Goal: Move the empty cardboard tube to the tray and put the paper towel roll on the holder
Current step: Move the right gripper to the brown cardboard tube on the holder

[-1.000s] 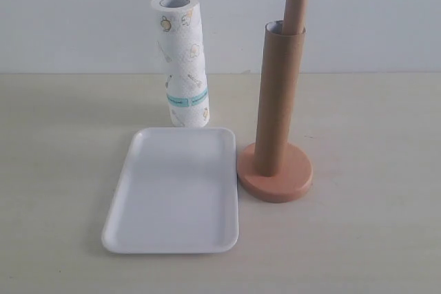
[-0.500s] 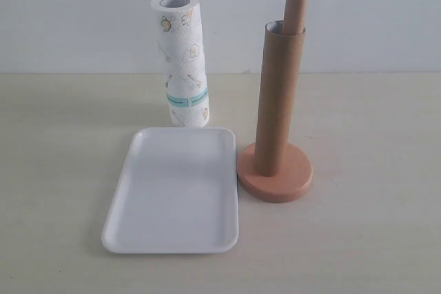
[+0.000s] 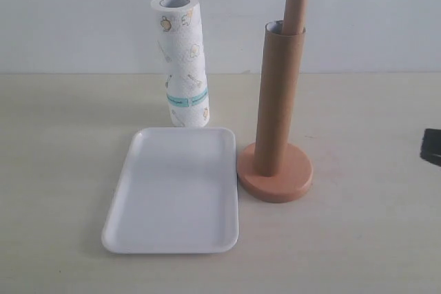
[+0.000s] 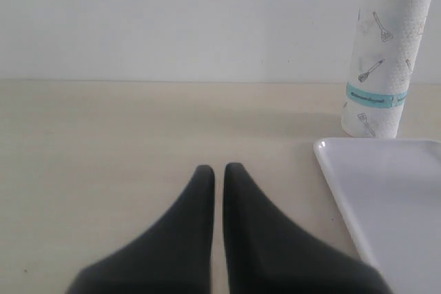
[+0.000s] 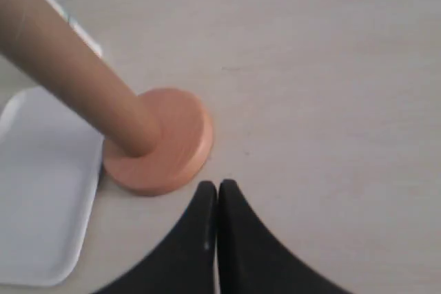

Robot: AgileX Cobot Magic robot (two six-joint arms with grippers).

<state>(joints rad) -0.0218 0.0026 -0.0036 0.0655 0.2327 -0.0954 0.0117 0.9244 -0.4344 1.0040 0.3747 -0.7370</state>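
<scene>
cardboard tube (image 3: 278, 101): sleeved over the holder (image 3: 293, 185) post, long axis near upright, open end up; judged it must lift off first | paper towel roll (image 3: 182, 60): upright on table (image 3: 372, 239) behind bare tray (image 3: 172, 242) | left fingers (image 4: 200, 194), right fingers (image 5: 203, 208): pressed together, holding nothing

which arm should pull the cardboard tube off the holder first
Right. The right hand sits shut just short of the holder, with the empty cardboard tube ahead; the left hand faces the paper towel roll and tray.
</scene>
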